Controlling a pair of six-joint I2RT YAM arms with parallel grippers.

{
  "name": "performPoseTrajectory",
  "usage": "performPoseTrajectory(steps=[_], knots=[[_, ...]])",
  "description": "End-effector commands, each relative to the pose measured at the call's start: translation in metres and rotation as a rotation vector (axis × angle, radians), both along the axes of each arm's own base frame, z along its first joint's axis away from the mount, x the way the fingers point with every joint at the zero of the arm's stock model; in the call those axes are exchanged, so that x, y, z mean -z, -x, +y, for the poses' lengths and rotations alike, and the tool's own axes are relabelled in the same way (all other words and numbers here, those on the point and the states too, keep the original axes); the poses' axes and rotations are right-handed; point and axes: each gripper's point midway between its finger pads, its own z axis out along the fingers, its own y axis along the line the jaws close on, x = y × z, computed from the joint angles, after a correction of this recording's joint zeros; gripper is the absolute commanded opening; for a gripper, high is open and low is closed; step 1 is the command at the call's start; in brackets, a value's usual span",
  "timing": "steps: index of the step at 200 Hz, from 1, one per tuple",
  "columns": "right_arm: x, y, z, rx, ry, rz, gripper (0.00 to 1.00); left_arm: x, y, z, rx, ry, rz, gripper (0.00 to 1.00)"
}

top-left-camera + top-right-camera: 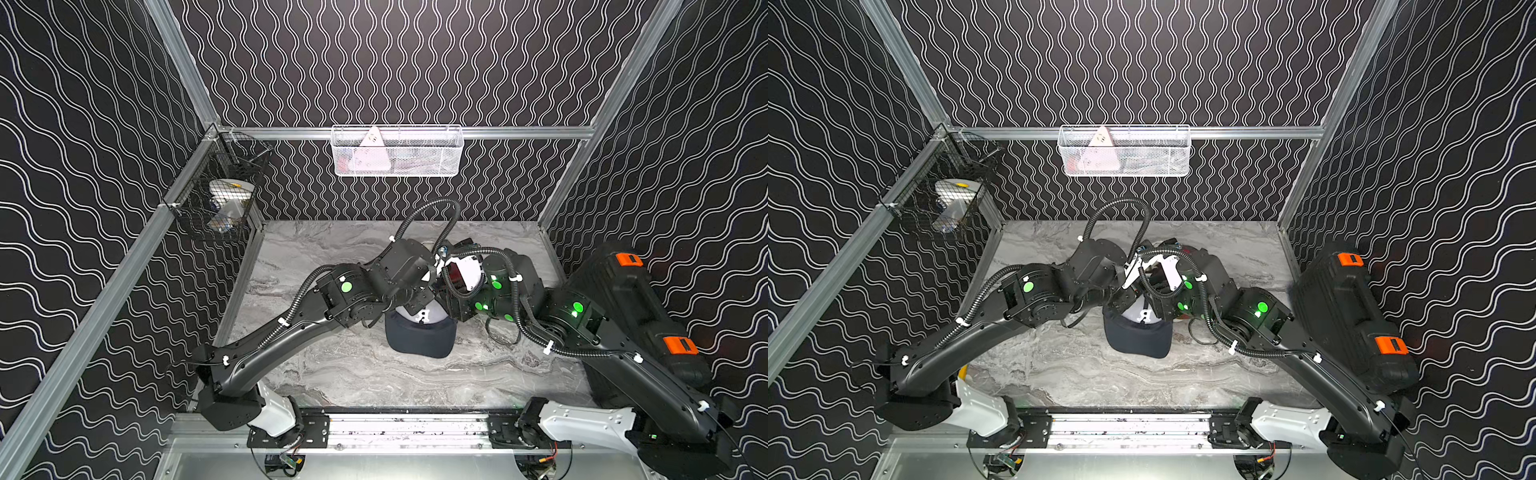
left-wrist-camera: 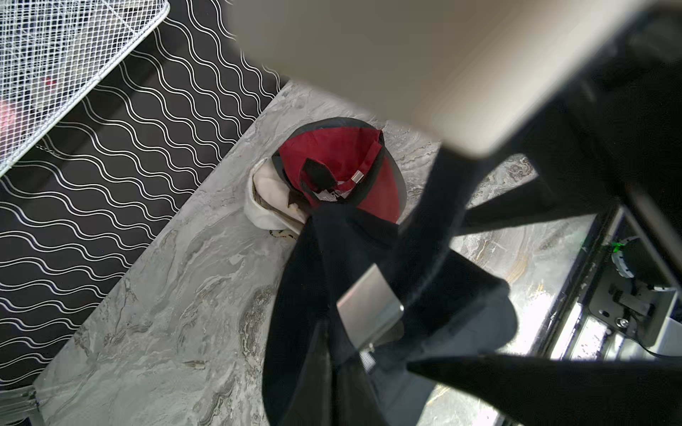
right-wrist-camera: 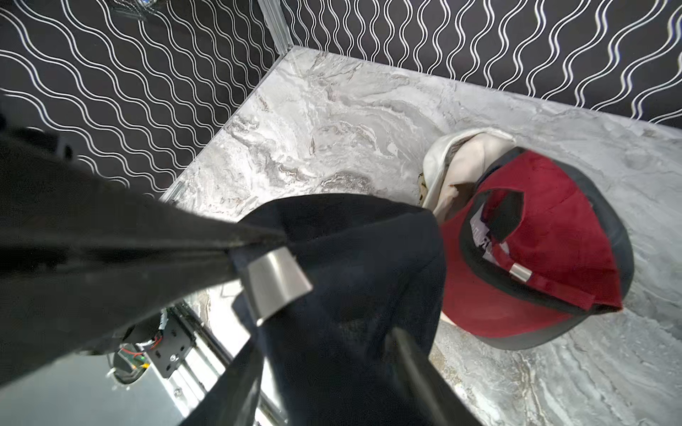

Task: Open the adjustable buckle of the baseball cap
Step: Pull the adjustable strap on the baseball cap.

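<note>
The baseball cap [image 1: 419, 338] is held up over the middle of the tabletop [image 1: 332, 374], a second cap [image 2: 332, 151] behind it overlapping a third cap [image 2: 265, 201]. A case [image 1: 623, 299] is standing at the right; a wire basket [image 1: 397, 151] is hanging behind, a corner basket [image 1: 216, 195] left.

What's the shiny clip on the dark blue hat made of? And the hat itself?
The buckle looks like metal: silvery and smooth, with a soft gleam. The navy cap seems to be woven cloth: matte, creased and hanging limp.
</note>
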Motion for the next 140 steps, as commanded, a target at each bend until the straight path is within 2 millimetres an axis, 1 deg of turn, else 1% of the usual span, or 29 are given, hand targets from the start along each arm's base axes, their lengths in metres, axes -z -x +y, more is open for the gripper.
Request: performPoseTrajectory(steps=[1, 14, 35, 52, 81, 118, 140], knots=[[-0.011, -0.009, 0.007, 0.008, -0.027, -0.055, 0.51, -0.001, 0.006, -0.001, 0.007, 0.029, 0.03, 0.0], [-0.011, -0.009, 0.01, 0.002, -0.037, -0.057, 0.43, -0.001, 0.008, -0.002, 0.016, 0.042, 0.04, 0.0], [-0.011, -0.01, 0.01, 0.004, -0.036, -0.056, 0.25, -0.001, 0.011, -0.004, 0.026, 0.056, 0.053, 0.0], [-0.013, -0.009, 0.009, 0.007, -0.049, -0.062, 0.16, -0.002, 0.013, -0.006, 0.035, 0.067, 0.067, 0.0], [-0.016, -0.006, 0.008, 0.003, -0.075, -0.066, 0.09, 0.0, 0.017, -0.01, 0.053, 0.08, 0.098, 0.0], [-0.022, -0.001, 0.007, -0.006, -0.113, -0.07, 0.0, 0.005, 0.019, -0.01, 0.053, 0.074, 0.12, 0.0], [-0.026, 0.001, 0.006, -0.005, -0.139, -0.074, 0.0, 0.01, 0.019, -0.01, 0.05, 0.065, 0.129, 0.0]])
